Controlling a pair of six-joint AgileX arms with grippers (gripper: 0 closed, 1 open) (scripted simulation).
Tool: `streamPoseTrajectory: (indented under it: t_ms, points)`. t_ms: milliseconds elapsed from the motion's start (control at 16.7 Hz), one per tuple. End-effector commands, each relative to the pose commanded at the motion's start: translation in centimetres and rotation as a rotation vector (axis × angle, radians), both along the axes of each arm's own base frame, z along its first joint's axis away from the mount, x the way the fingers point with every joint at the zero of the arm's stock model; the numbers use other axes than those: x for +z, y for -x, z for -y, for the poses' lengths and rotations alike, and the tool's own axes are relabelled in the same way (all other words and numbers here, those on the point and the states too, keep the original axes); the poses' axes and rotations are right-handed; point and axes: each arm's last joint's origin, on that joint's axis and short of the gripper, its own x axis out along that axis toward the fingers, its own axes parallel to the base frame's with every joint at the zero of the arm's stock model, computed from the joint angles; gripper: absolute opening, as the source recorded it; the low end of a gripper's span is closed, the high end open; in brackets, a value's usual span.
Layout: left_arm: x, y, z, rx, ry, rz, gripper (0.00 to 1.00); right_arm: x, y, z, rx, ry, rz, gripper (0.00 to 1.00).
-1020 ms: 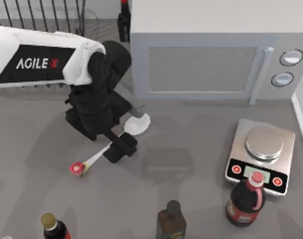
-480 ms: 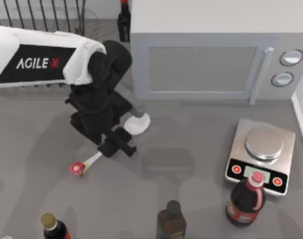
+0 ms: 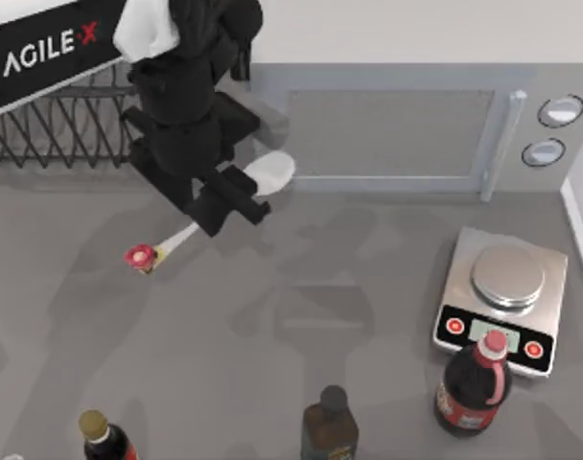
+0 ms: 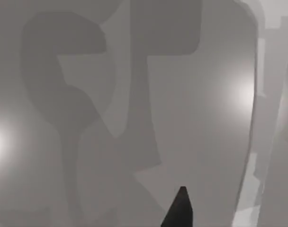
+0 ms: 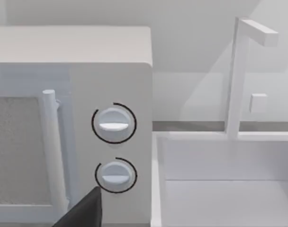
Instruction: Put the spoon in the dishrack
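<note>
Clamped on the spoon's (image 3: 215,207) thin handle, the left gripper (image 3: 226,198) hangs above the desk's (image 3: 301,364) back-left part, its jaws narrowed onto the shaft just below the bowl. That spoon lies along a slant: its white oval bowl points up toward the microwave (image 3: 407,105) at the back, and its red-and-yellow knob points down toward the front-left. The bowl sits in front of the microwave door's lower left corner.

Half a second ago the same spoon was lower and nearer the middle of the desk; it now sits farther back, and the arm has swung back with it so that more of the dishrack (image 3: 61,125) shows along the back-left edge, beside the arm.

The desk is plain grey with soft shadows. A kitchen scale (image 3: 502,297) stands near the right edge, and three bottles (image 3: 474,383) line the front edge. In the right wrist view are the microwave's two dials (image 5: 114,124) and a white sink (image 5: 220,184) beside it; whether the right gripper is open I cannot tell.
</note>
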Motion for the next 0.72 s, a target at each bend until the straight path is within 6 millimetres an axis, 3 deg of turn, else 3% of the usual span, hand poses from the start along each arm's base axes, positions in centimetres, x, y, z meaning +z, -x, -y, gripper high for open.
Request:
streamPoseTrajectory:
  t_ms: [240, 360, 480, 720]
  points:
    - [7.0, 0.8, -0.4, -0.001, -0.005, -0.009, 0.0, 0.0, 0.0, 0.0, 0.0, 0.0, 0.0, 1.0]
    - [9.5, 1.5, -0.8, 0.002, 0.004, 0.008, 0.0, 0.0, 0.0, 0.0, 0.0, 0.0, 0.0, 1.0]
    - [10.8, 1.9, -1.1, 0.004, 0.01, 0.019, 0.0, 0.0, 0.0, 0.0, 0.0, 0.0, 0.0, 1.0]
    - [10.7, 1.8, -1.2, 0.005, 0.009, 0.018, 0.0, 0.0, 0.0, 0.0, 0.0, 0.0, 0.0, 1.0]
